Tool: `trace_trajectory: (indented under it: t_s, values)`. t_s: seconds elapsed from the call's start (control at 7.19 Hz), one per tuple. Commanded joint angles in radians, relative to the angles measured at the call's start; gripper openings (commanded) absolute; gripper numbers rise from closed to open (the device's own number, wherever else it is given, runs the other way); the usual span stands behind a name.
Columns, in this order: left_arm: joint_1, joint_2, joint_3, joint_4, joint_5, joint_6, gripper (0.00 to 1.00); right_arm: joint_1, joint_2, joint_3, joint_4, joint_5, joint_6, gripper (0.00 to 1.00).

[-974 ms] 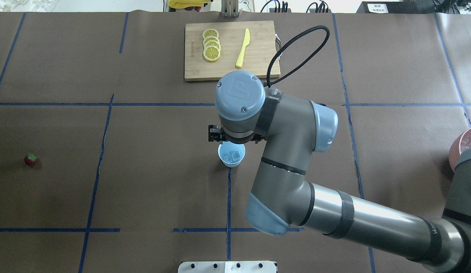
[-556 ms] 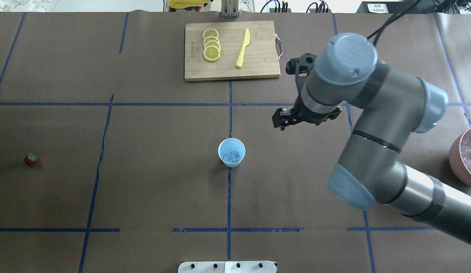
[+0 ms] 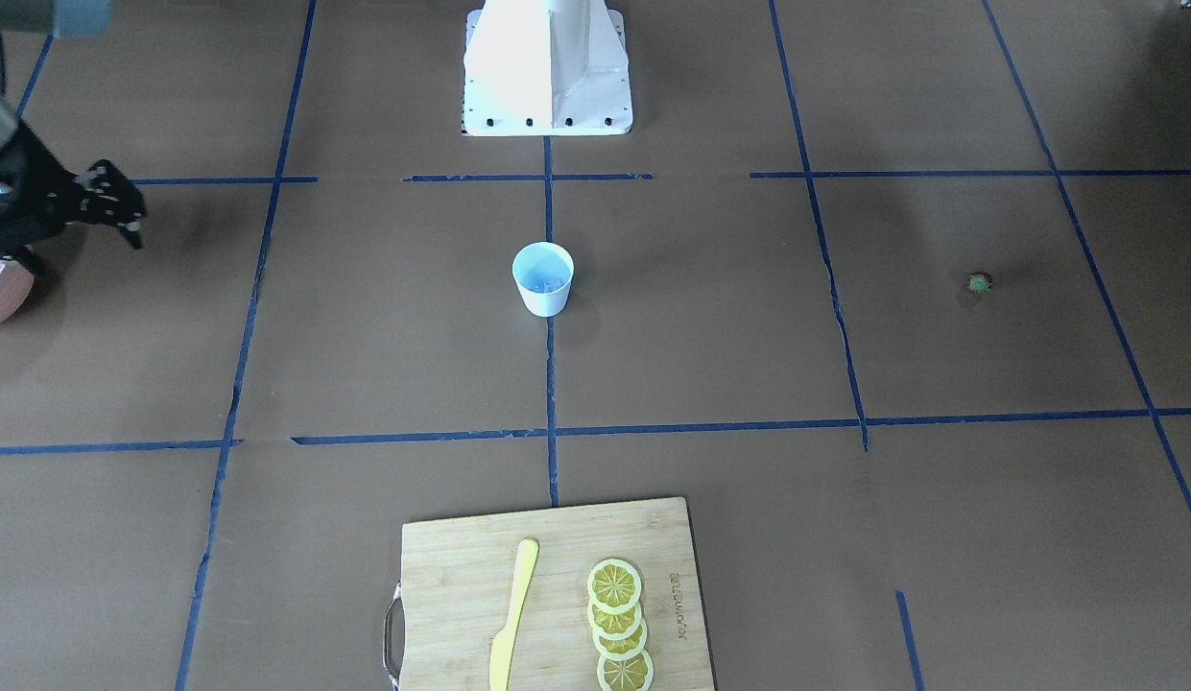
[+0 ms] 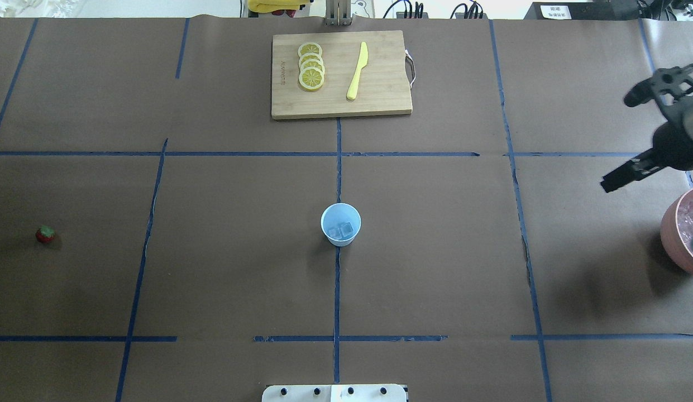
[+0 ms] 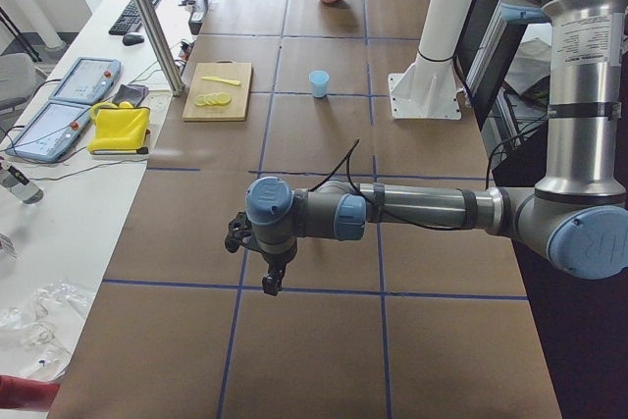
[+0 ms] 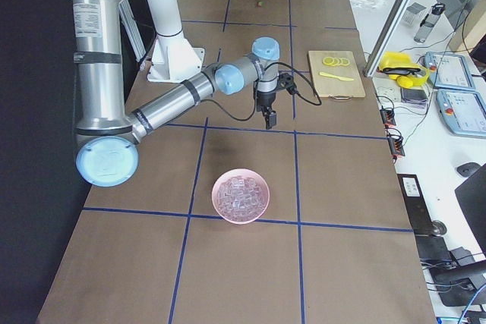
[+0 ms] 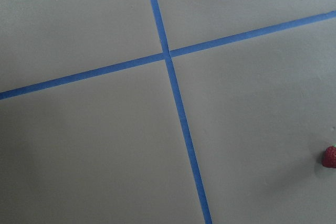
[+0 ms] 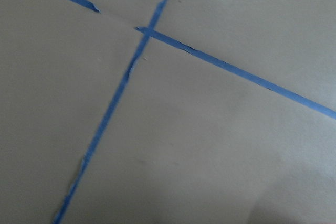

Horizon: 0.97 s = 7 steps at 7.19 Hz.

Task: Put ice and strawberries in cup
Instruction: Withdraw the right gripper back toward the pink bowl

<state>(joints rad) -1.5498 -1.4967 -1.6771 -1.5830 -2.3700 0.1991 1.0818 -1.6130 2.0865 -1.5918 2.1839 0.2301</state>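
Sitting upright, cup (image 4: 340, 223) (ice (image 4: 344, 229) inside), well apart from right gripper (image 4: 611, 181)

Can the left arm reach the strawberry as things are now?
Probably yes: nothing stands around the strawberry, and the left hand hovers near, its wrist view showing it at the edge.

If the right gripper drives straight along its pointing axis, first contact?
Probably the bare table near a blue tape crossing: the right gripper points down, and its wrist view shows nothing else.
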Motion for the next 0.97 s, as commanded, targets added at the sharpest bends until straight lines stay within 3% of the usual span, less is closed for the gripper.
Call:
trace_trajectory:
  t_s: [0.0, 0.14, 0.42, 0.56, 0.83]
  values:
    - [0.001, 0.001, -0.003, 0.000, 0.000, -0.001, 1.00, 0.150, -0.219, -0.017, 0.102, 0.057, -0.277, 0.99]
    - [0.001, 0.003, -0.003, 0.000, 0.000, -0.001, 1.00, 0.165, -0.257, -0.058, 0.159, 0.057, -0.335, 0.99]
    - [0.001, 0.007, -0.004, 0.000, 0.000, 0.000, 1.00, 0.164, -0.275, -0.231, 0.437, 0.051, -0.360, 0.97]
    - [0.001, 0.009, -0.004, 0.000, 0.000, -0.001, 1.00, 0.164, -0.277, -0.288, 0.502, 0.048, -0.364, 0.96]
    - [0.001, 0.010, -0.004, 0.000, 0.000, 0.000, 1.00, 0.164, -0.280, -0.328, 0.520, 0.027, -0.425, 0.93]
